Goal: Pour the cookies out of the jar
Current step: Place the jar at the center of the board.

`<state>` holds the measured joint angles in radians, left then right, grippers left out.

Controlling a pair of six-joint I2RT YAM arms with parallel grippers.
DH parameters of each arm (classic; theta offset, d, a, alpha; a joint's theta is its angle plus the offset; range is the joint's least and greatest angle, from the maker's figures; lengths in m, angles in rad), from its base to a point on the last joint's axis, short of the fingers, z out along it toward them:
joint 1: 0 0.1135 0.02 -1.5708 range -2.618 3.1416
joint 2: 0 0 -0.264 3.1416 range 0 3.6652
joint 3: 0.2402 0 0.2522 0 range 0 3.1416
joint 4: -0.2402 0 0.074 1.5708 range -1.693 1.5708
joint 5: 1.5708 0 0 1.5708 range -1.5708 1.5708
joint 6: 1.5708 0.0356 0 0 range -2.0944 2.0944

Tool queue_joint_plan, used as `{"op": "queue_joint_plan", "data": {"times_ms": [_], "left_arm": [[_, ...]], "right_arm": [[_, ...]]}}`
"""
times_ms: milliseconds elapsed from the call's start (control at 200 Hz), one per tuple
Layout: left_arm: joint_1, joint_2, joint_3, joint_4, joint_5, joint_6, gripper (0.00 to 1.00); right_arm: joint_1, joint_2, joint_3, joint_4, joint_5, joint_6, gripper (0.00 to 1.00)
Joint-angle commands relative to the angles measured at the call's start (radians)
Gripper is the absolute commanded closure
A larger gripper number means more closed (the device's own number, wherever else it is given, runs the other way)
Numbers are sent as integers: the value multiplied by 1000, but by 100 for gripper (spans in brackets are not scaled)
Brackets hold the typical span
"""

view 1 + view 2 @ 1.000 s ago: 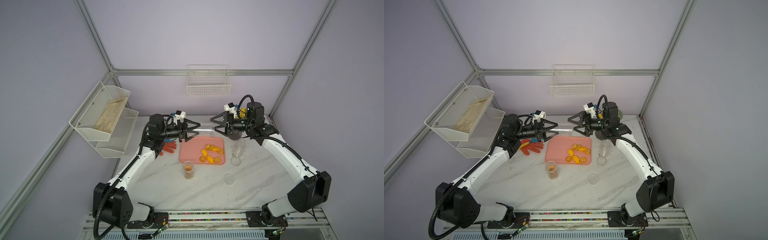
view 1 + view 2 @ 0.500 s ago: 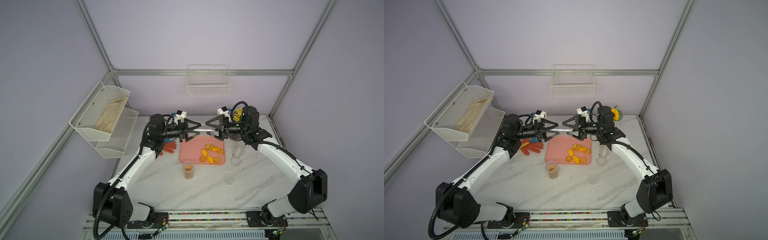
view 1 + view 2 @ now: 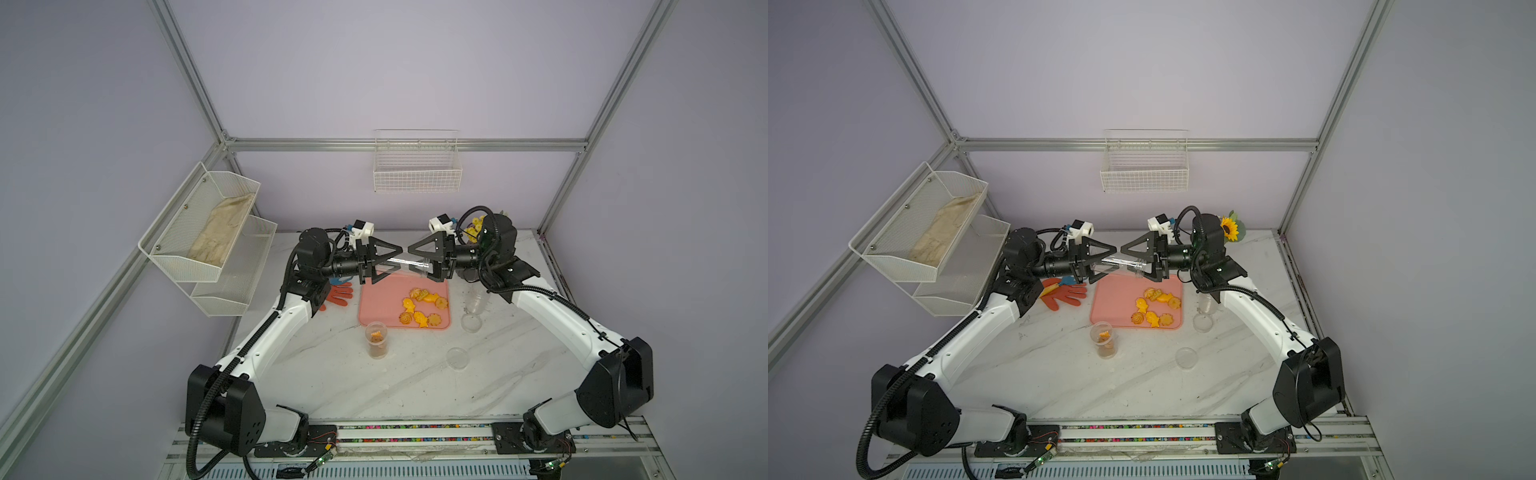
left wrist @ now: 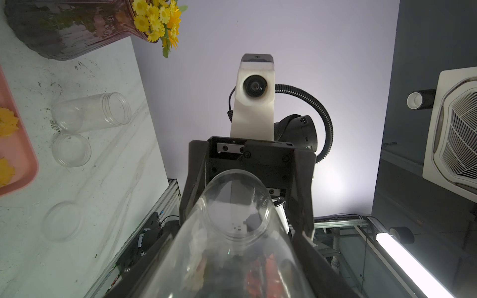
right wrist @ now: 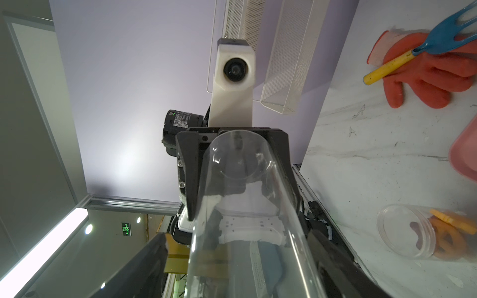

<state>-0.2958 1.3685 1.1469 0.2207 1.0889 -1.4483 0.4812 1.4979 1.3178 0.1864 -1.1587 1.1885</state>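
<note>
Left hand [image 3: 397, 262] clamps empty jar [image 3: 409, 263] sideways above tray [image 3: 376, 309]; right hand [image 3: 419, 264] brackets its mouth, grip unclear. Cookies [image 3: 422, 307] lie at tray's 3 o'clock side. Risk: left releasing early drops jar onto cookies, scattering them off tray.

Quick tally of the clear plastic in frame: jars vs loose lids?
Jars: 3 (held jar, lying jar, standing jar)
Loose lids: 2 (lid by the lying jar, lid nearer the front)
Total: 5
</note>
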Motion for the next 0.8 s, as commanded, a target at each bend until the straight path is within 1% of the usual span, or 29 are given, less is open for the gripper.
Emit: {"op": "queue_joint_plan", "data": {"times_ms": [0,100,185,335,700,745,795], "left_arm": [[-6,-15,28,29,17,-5,30],[-6,-19,27,29,17,-7,30],[-6,-23,24,26,17,-6,30],[-5,-29,20,19,17,0,30],[-7,-28,26,-6,14,16,30],[-7,-26,26,-6,14,16,28],[-6,-25,27,-8,14,16,21]], "right_arm": [[23,-3,22,-18,-19,-17,13],[28,-1,37,-63,-11,-51,13],[28,-3,43,-91,-2,-73,16],[27,-16,40,-136,18,-103,25],[10,-34,36,-135,59,-104,39],[10,-34,36,-137,59,-104,40],[8,-35,38,-141,57,-104,40]]}}
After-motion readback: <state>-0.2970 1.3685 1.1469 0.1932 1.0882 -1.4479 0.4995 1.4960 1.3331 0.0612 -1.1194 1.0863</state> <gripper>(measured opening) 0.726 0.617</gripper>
